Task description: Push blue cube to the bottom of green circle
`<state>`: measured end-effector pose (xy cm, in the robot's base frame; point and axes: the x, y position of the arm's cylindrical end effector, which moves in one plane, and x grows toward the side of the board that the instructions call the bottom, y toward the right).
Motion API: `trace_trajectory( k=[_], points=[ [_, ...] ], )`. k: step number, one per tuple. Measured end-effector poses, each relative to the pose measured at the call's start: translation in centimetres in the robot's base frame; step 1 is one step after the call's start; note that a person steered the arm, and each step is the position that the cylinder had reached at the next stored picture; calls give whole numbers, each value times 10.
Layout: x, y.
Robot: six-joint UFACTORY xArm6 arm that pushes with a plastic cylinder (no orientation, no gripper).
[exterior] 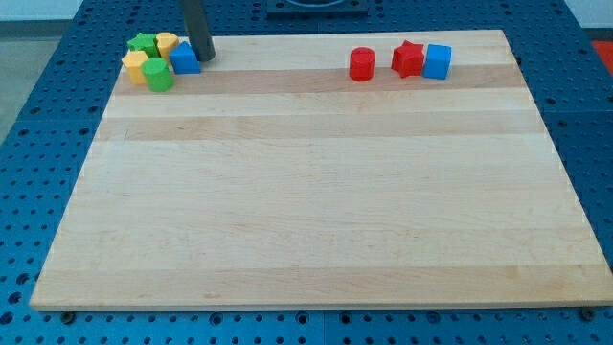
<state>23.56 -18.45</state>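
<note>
Looking across the scene from the view's bottom upward, the wooden tabletop (316, 211) lay pale and bare over most of its near and middle area, and no writing, label or brand mark could be read anywhere on it or on the blocks. It rested on a blue perforated base (594, 144) that showed around its edges.

Toward the view's top right, three blocks stood in a short row: a red cylinder (361, 64), then a red star (407, 59) just beside it, and a blue cube (438, 60) touching the star on the star's right.

At the view's top left corner a tight cluster sat together. A green cylinder (160, 76) was lowest in the view, with a yellow block (135, 66) touching it on the left, a green star (144, 43) above that, and a second yellow block (167, 43) beside the star. Another blue block (184, 57), whose shape looked like a triangle, pressed against the cluster's right side, just to the upper right of the green cylinder rather than below it.

The arm carried no gripper, so there was no open or closed state to tell. Its dark rod came down nearly upright from the view's top edge, and my tip (203, 57) rested on the tabletop touching or just beside the blue block's right face.
</note>
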Motion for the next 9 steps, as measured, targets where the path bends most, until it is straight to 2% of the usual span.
trace_trajectory(
  k=[2, 4, 5, 6, 7, 8, 9],
  points=[
    [0, 14],
    [-42, 149],
    [-37, 242],
    [-34, 306],
    [-11, 367],
    [29, 384],
    [50, 383]
  ],
)
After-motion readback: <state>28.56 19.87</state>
